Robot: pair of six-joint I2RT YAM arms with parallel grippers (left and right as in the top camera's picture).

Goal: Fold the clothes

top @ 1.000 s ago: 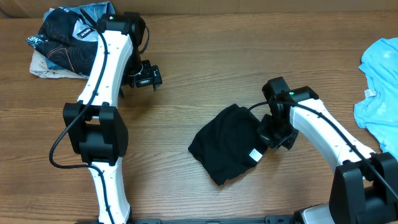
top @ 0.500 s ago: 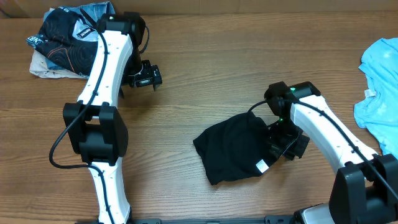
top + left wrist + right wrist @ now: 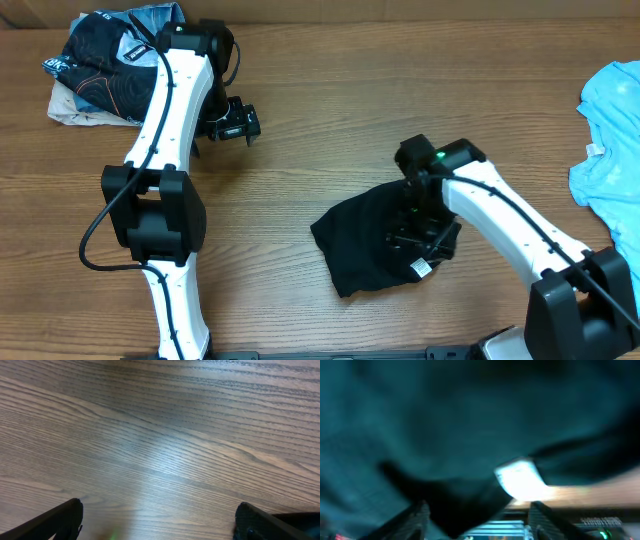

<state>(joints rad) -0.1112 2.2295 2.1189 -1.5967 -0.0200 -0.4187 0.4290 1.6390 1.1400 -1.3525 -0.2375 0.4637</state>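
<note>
The wooden table (image 3: 330, 130) lay under both my arms and took up nearly all of the overhead view. The black shirt (image 3: 365, 240) was bunched into a rough, crumpled shape on the wood at centre right, below and in front of my right arm's wrist. A light blue T-shirt (image 3: 610, 140) was spread at the far right edge, well apart from the black one and partly cut off by the frame. At the far left corner sat a pile of dark printed garments (image 3: 100, 65) on something pale, just beside my left arm's upper link.

My right gripper (image 3: 422, 235) was over the right part of the black shirt, raised a little above the cloth. In the blurred wrist view its fingers stood apart with dark fabric filling the space ahead; I could not tell whether any fold was caught between them. My left gripper (image 3: 232, 122) hung over bare wood near the pile, fingers spread wide with nothing between them.

The small white neck label (image 3: 421, 266) showed at the shirt's lower right edge, just beside my right gripper.
</note>
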